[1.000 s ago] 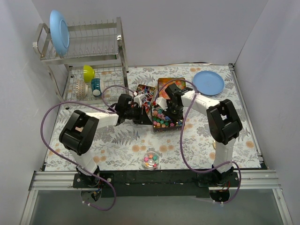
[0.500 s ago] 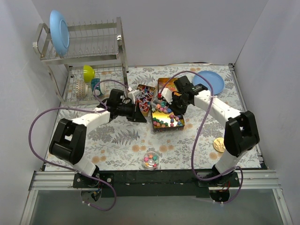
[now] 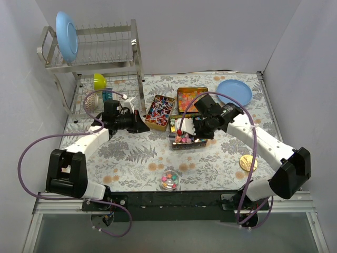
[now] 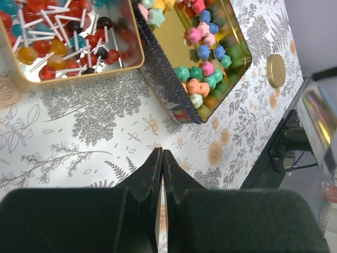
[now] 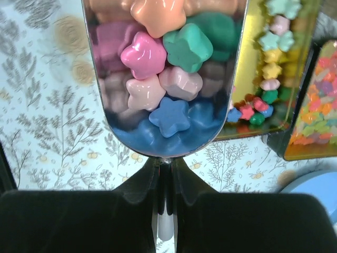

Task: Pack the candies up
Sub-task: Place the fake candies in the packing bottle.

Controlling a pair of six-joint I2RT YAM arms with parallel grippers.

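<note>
**Two arms at a floral table (image 3: 131, 158), top and wrist views.**

Right gripper (image 5: 166, 174): fingers clamped on the short handle of a metal scoop (image 5: 126, 126). The scoop is held level and carries star-shaped candies (image 5: 187, 47) in pink, green, peach, cream and blue. In the wrist view its edge overlaps the rim of the star tin (image 4: 163, 79); contact cannot be judged.

Star tin: gold inside, partly filled with more stars. It has a dark speckled wall with colour print at one corner, too blurred to read.

Left gripper (image 4: 160, 158): fingers pressed together, holding nothing. It is over bare cloth, just beside the lollipop tin (image 4: 79, 76).

Lollipop tin: gold rim, holding red, orange and teal lollipops (image 4: 47, 47) on white sticks. It lies next to the star tin.

Orange-pink gummies (image 5: 318, 105) fill a third tin beside the star tin.

Also shown:
- a gold disc (image 4: 275, 70), lying flat near the right arm, its face unreadable
- a clear bowl (image 3: 169, 180) of mixed sweets near the front edge
- a blue plate (image 3: 234, 92) at the far right
- a dish rack (image 3: 95, 52) at the far left
</note>
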